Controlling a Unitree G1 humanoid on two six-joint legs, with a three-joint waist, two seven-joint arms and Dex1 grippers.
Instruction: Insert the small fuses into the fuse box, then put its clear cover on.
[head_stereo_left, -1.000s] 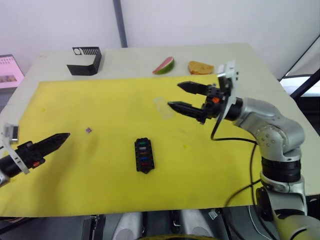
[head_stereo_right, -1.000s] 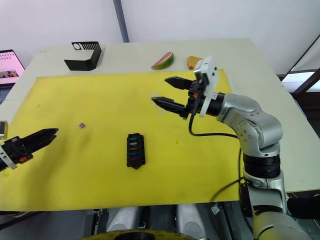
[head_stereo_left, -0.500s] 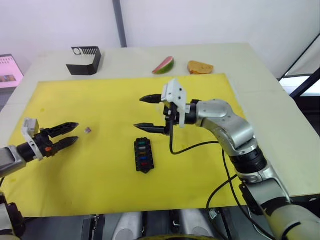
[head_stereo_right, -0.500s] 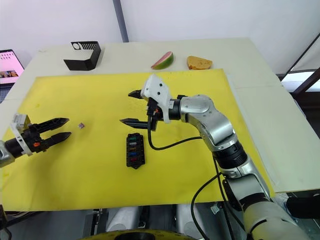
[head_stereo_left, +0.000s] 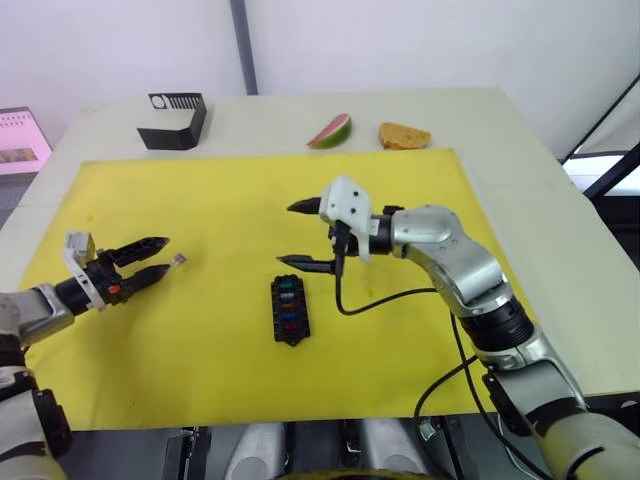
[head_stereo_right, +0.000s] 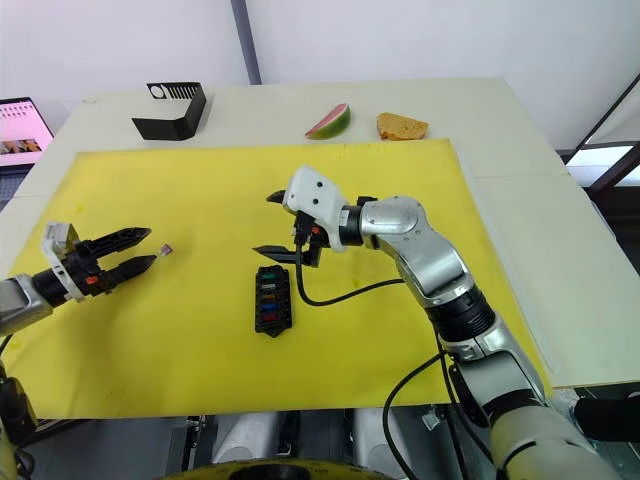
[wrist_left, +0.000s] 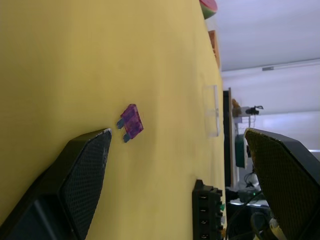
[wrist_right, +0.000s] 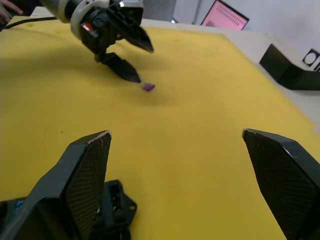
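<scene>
Purple fuse (wrist_left: 131, 122), one loose, lies flat on the yellow mat (head_stereo_left: 200, 370), two short blades showing at one end. Judged very light, hard, slick plastic; likely to skid or flip if nudged, so pinch across the flat body, blades left free for the slot.

Left gripper (head_stereo_left: 150, 260) open wide, empty, tips just beside the fuse, one finger (wrist_left: 80, 175) on each side of the approach.

Fuse box (head_stereo_left: 288, 309), one, mid-mat, well apart from the loose fuse; coloured fuses seated in it, four or five by my count, too small to be sure.

Right gripper (head_stereo_left: 300, 235) open wide, empty, hovering just beyond the box's far end.

Cover (wrist_left: 211, 110), one, clear, flat on the mat beyond the box. Thin, likely slippery; take by the long edges.
</scene>
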